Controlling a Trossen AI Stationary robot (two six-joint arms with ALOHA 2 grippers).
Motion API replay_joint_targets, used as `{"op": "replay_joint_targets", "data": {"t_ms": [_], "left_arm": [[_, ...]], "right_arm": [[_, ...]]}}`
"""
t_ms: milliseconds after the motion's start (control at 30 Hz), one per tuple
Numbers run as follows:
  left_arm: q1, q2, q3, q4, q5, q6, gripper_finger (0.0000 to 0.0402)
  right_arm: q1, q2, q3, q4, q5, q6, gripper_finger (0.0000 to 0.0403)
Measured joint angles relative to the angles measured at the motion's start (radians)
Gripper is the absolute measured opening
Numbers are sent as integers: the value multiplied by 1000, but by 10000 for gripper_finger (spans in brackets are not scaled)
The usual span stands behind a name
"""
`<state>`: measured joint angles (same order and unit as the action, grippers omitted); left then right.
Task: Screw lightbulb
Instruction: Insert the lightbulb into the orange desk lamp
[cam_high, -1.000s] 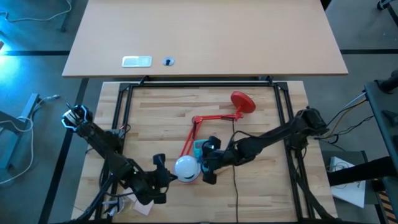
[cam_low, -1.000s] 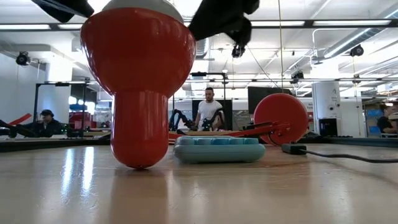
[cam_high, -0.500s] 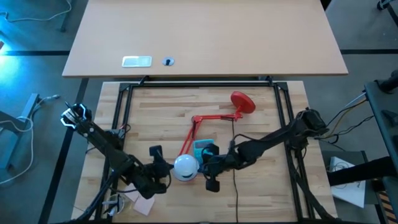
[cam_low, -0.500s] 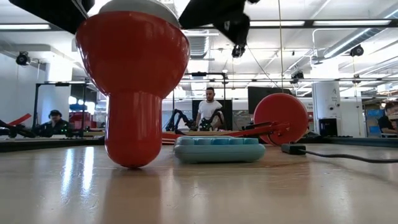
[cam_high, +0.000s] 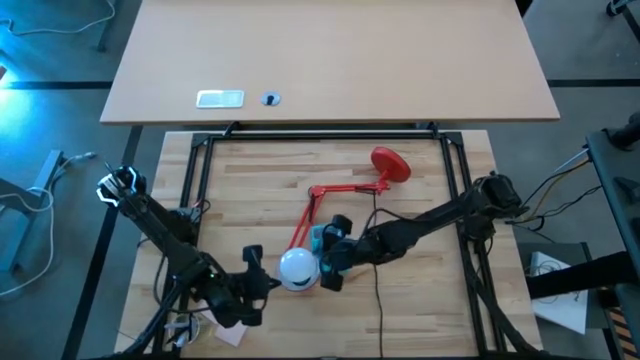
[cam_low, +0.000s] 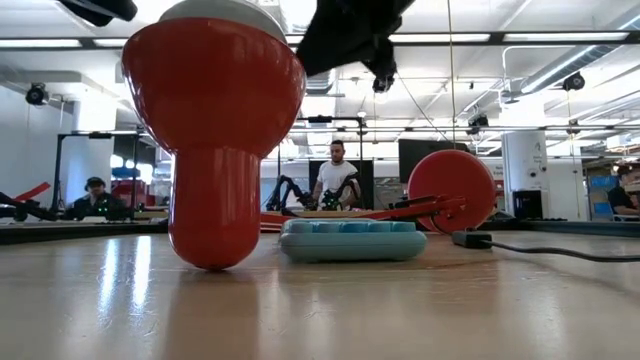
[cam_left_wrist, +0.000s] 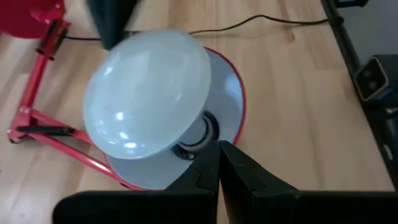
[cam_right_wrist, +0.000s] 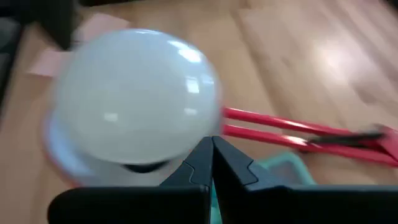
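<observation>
We find the lightbulb (cam_high: 298, 267) seated dome-up in the red lamp shade (cam_low: 212, 90), its long axis upright off the counter (cam_high: 420, 300). It sits between both grippers: the left gripper (cam_high: 256, 279) and the right gripper (cam_high: 333, 265) flank it, jaws pressed together, holding nothing.

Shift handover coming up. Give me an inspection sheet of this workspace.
Surface: wooden table, bare wood at the right.
Job's things: lightbulb seated in the red lamp shade, dome up.
Clutter: teal block; pink paper.
Grippers: left tool and right tool flank the bulb, both shut.
Cables: black cable.
Surroundings: person standing behind; second desk.
</observation>
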<state>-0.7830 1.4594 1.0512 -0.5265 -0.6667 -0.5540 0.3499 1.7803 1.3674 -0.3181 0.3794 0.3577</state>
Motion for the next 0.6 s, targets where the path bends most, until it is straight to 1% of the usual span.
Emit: {"op": "replay_joint_targets", "data": {"t_ms": [67, 133, 267, 367, 467, 533, 600], "left_arm": [[5, 3, 0, -16, -29, 5, 0], [6, 3, -6, -28, -59, 15, 0], [9, -18, -19, -63, -82, 37, 0], [14, -35, -34, -118, -114, 38, 0], [16, -60, -46, -208, -146, -12, 0], [15, -79, -50, -255, -143, -61, 0], [12, -99, -51, -254, -128, -87, 0]], "right_arm": [[1, 7, 0, 31, -48, -16, 2], [6, 7, -1, 32, -71, -15, 2], [22, 4, -1, 30, -78, 29, 2], [43, -9, -2, 41, -105, 45, 2], [58, -31, -1, 47, -116, 46, 2], [64, -51, -1, 46, -116, 36, 2], [65, -68, -1, 39, -88, 32, 2]]}}
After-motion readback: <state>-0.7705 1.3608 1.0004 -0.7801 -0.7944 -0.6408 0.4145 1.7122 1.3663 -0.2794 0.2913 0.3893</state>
